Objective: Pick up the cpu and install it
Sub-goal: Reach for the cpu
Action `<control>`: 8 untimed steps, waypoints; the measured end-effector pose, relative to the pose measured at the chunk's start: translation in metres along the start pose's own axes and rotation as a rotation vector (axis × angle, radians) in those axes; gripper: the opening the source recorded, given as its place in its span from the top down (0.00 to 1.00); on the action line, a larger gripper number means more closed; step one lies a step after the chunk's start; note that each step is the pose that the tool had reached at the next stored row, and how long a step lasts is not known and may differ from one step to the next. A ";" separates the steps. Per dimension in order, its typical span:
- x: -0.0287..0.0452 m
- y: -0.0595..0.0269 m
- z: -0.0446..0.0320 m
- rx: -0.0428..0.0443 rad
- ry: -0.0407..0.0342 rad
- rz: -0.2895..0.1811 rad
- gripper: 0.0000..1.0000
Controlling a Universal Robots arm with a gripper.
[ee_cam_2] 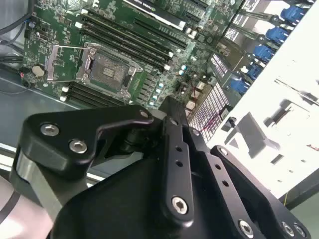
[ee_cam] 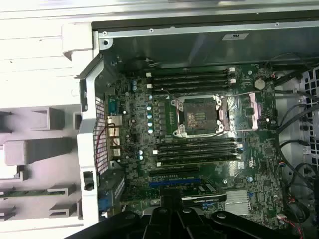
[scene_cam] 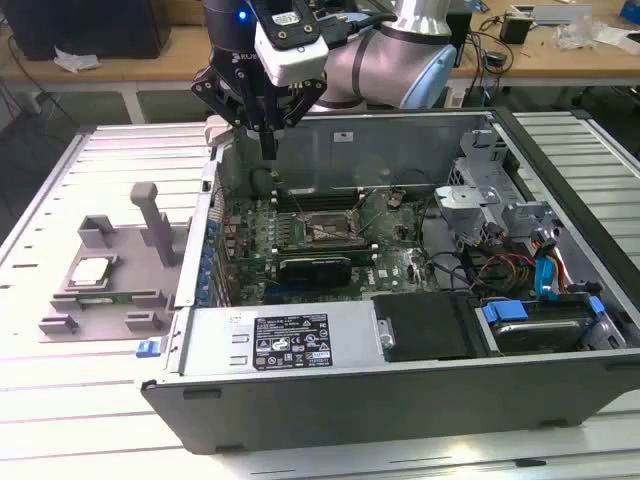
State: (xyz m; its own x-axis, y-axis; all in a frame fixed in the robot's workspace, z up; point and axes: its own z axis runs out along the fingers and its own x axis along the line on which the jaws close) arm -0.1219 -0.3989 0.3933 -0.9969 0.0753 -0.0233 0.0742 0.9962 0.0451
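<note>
The cpu (scene_cam: pixel 90 270), a small silvery square, lies on the grey tray (scene_cam: pixel 60 325) at the exterior view's left, outside the computer case. My gripper (scene_cam: pixel 268 145) hangs over the case's rear corner nearest the tray, well above the motherboard. Its fingers are shut together with nothing between them. The black cpu socket (scene_cam: pixel 320 230) sits mid-board with its metal retention frame swung open. In both wrist views the socket (ee_cam: pixel 199 115) (ee_cam_2: pixel 107 69) looks empty, and the gripper (ee_cam: pixel 172 201) (ee_cam_2: pixel 168 107) is off to its tray side.
The open case (scene_cam: pixel 400 390) holds memory slots (ee_cam: pixel 192 78) beside the socket, a graphics card (scene_cam: pixel 315 268), a power supply (scene_cam: pixel 290 340) and drive bays with cables (scene_cam: pixel 520 270). A grey upright post (scene_cam: pixel 155 220) stands on the tray. A green memory stick (scene_cam: pixel 110 297) lies next to the cpu.
</note>
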 end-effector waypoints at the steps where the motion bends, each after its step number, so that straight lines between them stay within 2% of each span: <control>1: 0.0000 0.0000 0.0000 0.0000 0.0000 0.000 0.89; 8: 0.0000 0.0000 0.0000 0.0000 0.0000 0.000 0.89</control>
State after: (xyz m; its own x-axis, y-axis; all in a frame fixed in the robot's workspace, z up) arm -0.1219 -0.3988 0.3933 -0.9969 0.0753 -0.0233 0.0742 0.9962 0.0451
